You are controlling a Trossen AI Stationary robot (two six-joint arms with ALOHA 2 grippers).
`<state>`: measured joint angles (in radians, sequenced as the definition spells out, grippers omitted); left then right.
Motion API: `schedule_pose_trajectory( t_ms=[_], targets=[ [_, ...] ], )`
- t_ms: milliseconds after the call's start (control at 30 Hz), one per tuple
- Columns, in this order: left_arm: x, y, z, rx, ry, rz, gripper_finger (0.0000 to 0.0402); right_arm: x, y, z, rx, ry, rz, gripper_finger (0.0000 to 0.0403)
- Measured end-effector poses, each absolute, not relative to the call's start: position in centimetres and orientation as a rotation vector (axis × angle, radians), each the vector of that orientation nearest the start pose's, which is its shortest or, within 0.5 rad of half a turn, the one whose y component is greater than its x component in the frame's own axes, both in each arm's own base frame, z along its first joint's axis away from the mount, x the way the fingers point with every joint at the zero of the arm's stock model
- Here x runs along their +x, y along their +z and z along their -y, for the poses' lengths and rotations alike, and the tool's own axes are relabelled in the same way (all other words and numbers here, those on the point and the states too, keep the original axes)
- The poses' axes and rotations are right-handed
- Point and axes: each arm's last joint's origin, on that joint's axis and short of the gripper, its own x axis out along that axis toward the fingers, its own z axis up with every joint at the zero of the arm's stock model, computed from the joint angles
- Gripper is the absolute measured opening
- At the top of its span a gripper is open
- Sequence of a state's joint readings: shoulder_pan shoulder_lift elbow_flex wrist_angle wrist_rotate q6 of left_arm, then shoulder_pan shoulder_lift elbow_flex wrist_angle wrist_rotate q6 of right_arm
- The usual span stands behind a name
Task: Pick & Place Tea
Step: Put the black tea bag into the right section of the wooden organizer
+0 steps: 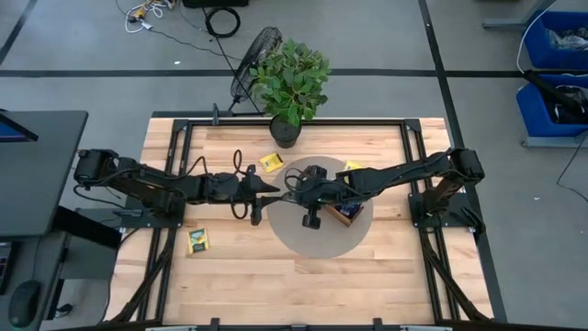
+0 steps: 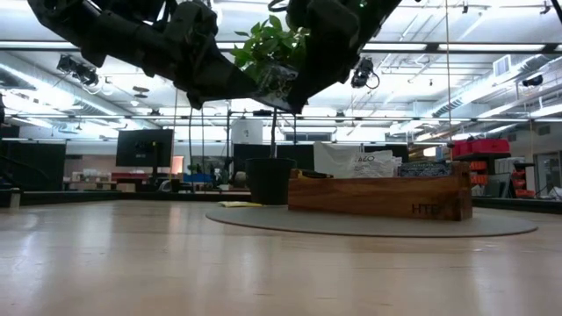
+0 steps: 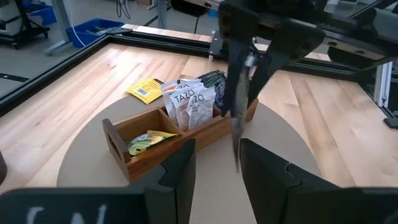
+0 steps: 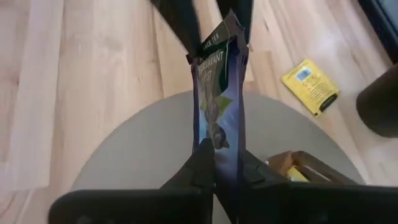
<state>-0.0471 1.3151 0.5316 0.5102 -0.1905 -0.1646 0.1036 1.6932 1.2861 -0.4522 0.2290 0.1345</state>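
Two yellow packets (image 1: 269,163) lie on the wood table (image 1: 386,267); right jaws grip a blue packet (image 4: 217,112), left jaws part-open.

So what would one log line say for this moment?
right gripper: shut on dark blue tea packet, above grey mat | left gripper: open, facing it | wooden box: partly filled

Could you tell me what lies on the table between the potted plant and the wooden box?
A yellow tea packet lies on bare wood between the potted plant and the wooden box; the high view shows it.
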Motion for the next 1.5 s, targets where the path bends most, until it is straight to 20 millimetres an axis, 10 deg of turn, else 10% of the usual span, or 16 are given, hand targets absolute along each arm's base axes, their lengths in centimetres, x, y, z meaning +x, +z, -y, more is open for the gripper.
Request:
schedule_pose_trajectory(
  t_ms=[300,533,800,1133,1500],
  targets=[
    [26.2,20.3,0.8,-0.134,0.161,-0.259,0.0124,36.8,25.9,-3.5,-0.06,-0.179,-0.735,0.0014],
    [26.2,20.4,1.5,-0.109,0.106,-0.253,0.0018,36.7,25.9,-3.5,-0.064,-0.175,-0.743,0.0017],
    [26.1,20.2,2.2,-0.057,0.056,-0.279,0.0003,36.6,25.7,-3.6,-0.044,-0.12,-0.78,0.0031],
    [25.8,19.0,1.8,-0.052,0.076,-0.508,0.0002,35.0,24.3,-2.9,-0.019,-0.125,-0.992,0.012],
    [26.5,21.3,2.1,0.037,0.059,-0.659,0.0002,36.2,25.7,-3.2,-0.147,-0.044,-0.822,0.0195]
  ],
)
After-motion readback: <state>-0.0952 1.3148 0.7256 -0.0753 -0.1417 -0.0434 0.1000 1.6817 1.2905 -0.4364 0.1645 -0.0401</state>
